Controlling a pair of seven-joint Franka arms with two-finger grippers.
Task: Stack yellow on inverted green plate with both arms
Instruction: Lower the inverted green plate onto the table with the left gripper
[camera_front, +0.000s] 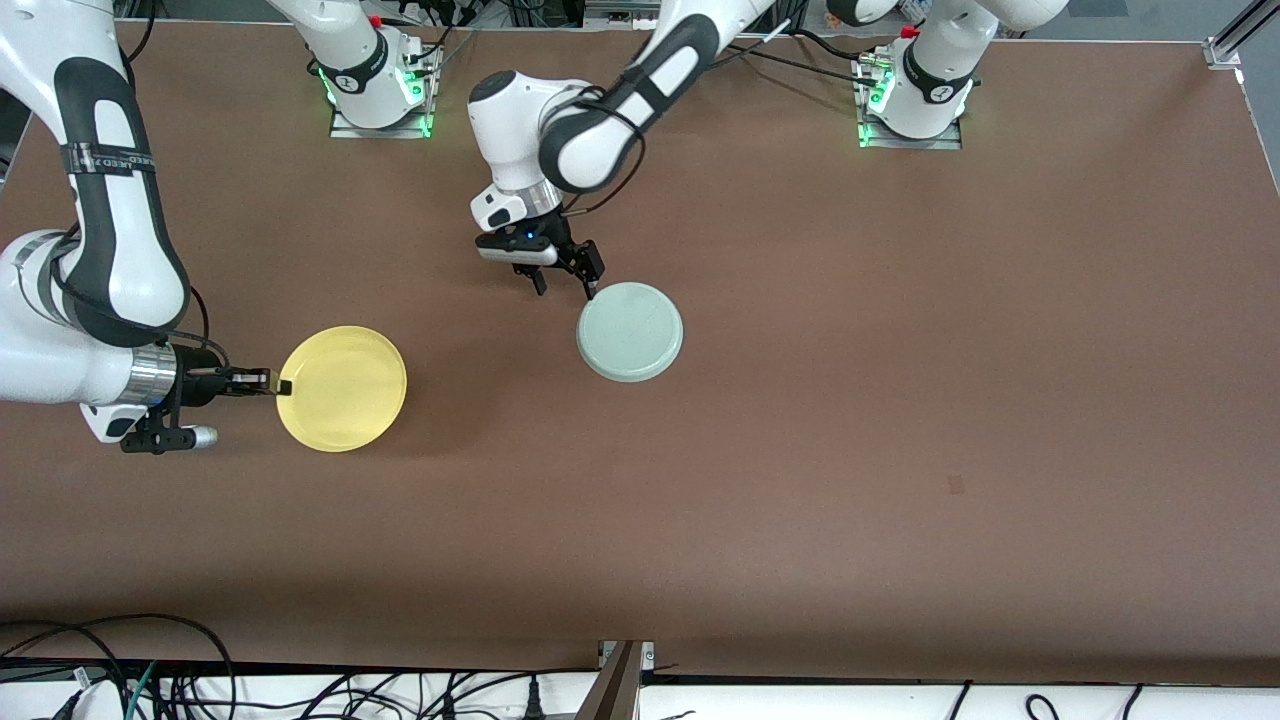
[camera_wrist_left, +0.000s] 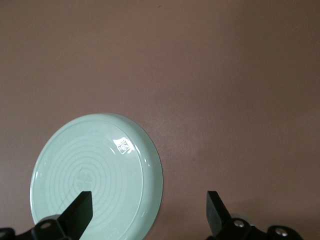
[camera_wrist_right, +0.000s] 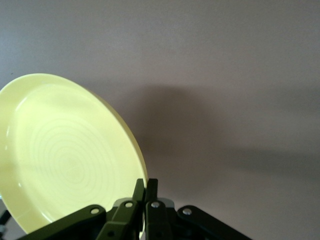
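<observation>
Front view: two white robot arms reach over a brown table (camera_front: 800, 450). The right gripper (camera_front: 283, 386) is clamped shut on the rim of the yellow plate (camera_front: 343, 388), at the right arm's end of the table. The plate appears lifted and tilted, with a shadow beneath it. The right wrist view confirms this: both fingers (camera_wrist_right: 146, 192) pinch the thin edge of the yellow plate (camera_wrist_right: 65, 155), which faces up.

Near the table's middle, the green plate (camera_front: 630, 331) lies flat on the table. It looks inverted, its base ring and a maker's stamp facing up. The left gripper (camera_front: 565, 283) hovers at its edge with its jaws spread wide and nothing between them. In the left wrist view one fingertip (camera_wrist_left: 80, 210) sits over the green plate (camera_wrist_left: 97, 175).

Risks, as judged from here: the pinch holds only a narrow piece of rim, so the yellow plate could pivot or slip during the carry. The left gripper so close to the green plate could nudge it, or block the incoming plate and arm.

Otherwise the table holds only the two arm bases (camera_front: 380, 95); cables (camera_front: 150, 675) lie below the table's near edge.
</observation>
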